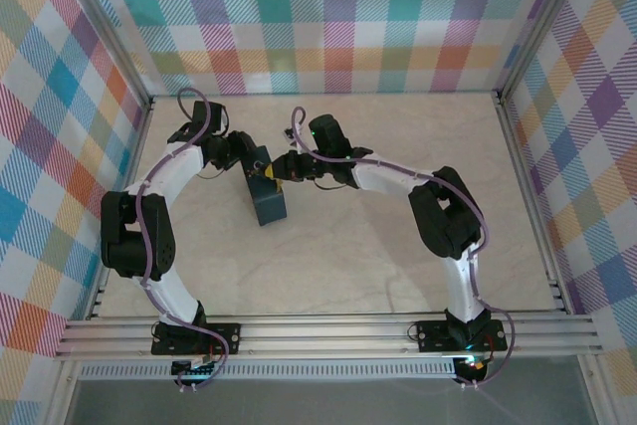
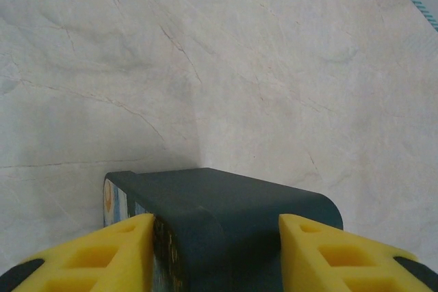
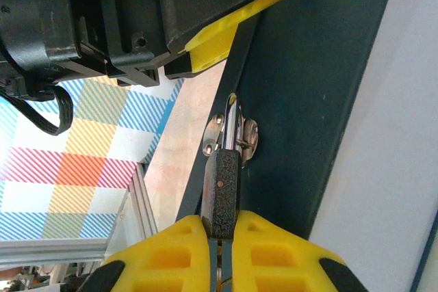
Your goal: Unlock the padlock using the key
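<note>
Pinching the padlock (image 3: 222, 196) tight, the right gripper (image 3: 220, 229) has both yellow fingers (image 3: 185, 254) clenched on its black body. Just beyond, the shackle (image 3: 233, 122) runs through a metal hasp (image 3: 215, 131) on the blue box (image 3: 308, 100). Farther on, the left gripper (image 2: 214, 223) clamps that box from both sides, out on the table (image 1: 398, 276), left of centre, the two grippers close together.
</note>
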`<move>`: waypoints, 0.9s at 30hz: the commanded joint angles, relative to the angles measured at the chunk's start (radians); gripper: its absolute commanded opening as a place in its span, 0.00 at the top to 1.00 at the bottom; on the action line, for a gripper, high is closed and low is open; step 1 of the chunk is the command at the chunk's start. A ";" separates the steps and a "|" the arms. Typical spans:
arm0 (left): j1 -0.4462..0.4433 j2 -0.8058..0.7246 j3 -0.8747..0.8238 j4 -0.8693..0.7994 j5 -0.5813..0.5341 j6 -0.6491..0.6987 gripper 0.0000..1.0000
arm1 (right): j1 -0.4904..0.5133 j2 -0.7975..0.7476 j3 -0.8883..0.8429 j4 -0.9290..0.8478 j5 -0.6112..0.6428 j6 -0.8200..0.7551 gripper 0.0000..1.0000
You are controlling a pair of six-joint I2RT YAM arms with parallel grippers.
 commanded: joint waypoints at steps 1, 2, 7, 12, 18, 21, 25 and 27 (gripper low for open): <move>-0.033 -0.023 -0.033 -0.132 0.022 -0.029 0.55 | -0.054 0.040 0.002 0.045 0.033 -0.018 0.92; -0.033 -0.029 -0.039 -0.130 0.017 -0.036 0.56 | -0.063 0.037 -0.008 0.062 0.031 0.003 0.92; -0.044 -0.075 -0.074 -0.115 0.001 -0.057 0.53 | -0.044 0.053 -0.030 0.313 -0.120 0.217 0.92; -0.050 -0.085 -0.080 -0.120 -0.019 -0.073 0.53 | -0.009 0.104 -0.014 0.487 -0.180 0.412 0.92; -0.056 -0.091 -0.104 -0.124 -0.025 -0.083 0.54 | -0.009 0.138 -0.053 0.666 -0.159 0.622 0.96; -0.054 -0.102 -0.106 -0.130 -0.031 -0.087 0.52 | -0.006 0.129 -0.061 0.632 -0.131 0.643 0.95; -0.050 -0.119 -0.052 -0.170 -0.049 -0.091 0.42 | -0.007 0.099 -0.078 0.592 -0.108 0.631 0.95; -0.040 -0.129 -0.020 -0.190 -0.068 -0.091 0.38 | -0.007 0.085 -0.084 0.562 -0.105 0.610 0.95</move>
